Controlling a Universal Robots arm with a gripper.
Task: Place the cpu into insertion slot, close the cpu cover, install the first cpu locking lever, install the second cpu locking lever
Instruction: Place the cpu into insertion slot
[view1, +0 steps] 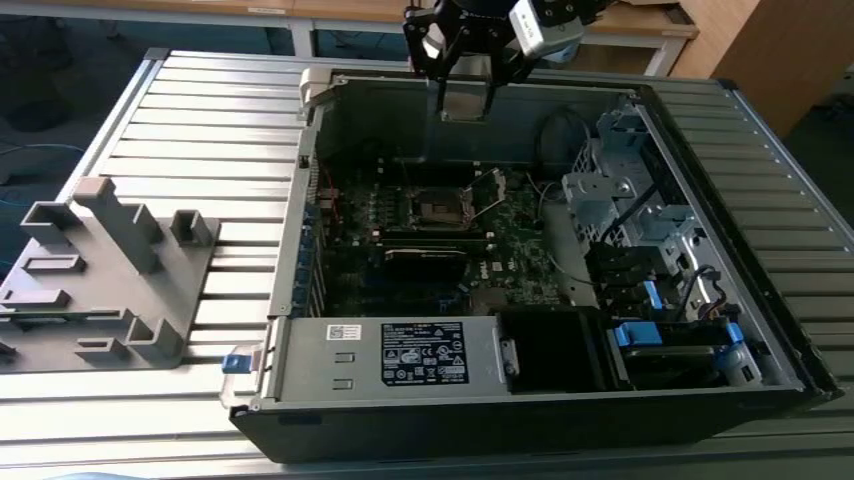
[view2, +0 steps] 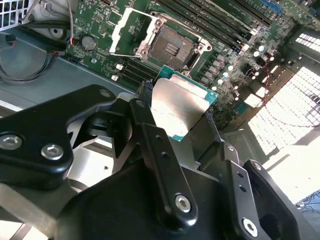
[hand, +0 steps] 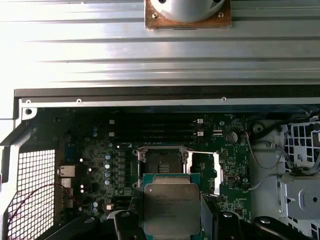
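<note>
At the upper middle of the exterior view, the hand (view1: 463, 92) hangs over the far wall of the open case (view1: 287, 250), pinching the chip (view1: 465, 106) by two opposite edges. The second wrist view shows its fingers (view2: 146, 120) pressed against those edges. The chip is in the air, well apart from the socket (view1: 430, 208), which lies bare near the middle of the board (view1: 514, 262). The cover (view1: 489, 188) stands swung open just beside the socket, toward the exterior view's right. Risks, as judged: the thin edge grip may let the chip slip or tilt. A tilted or wrongly turned chip, set down, would bear on the socket's contacts and damage them. A low approach could strike the case wall or the raised cover, and a knocked cover could drop across the socket.
</note>
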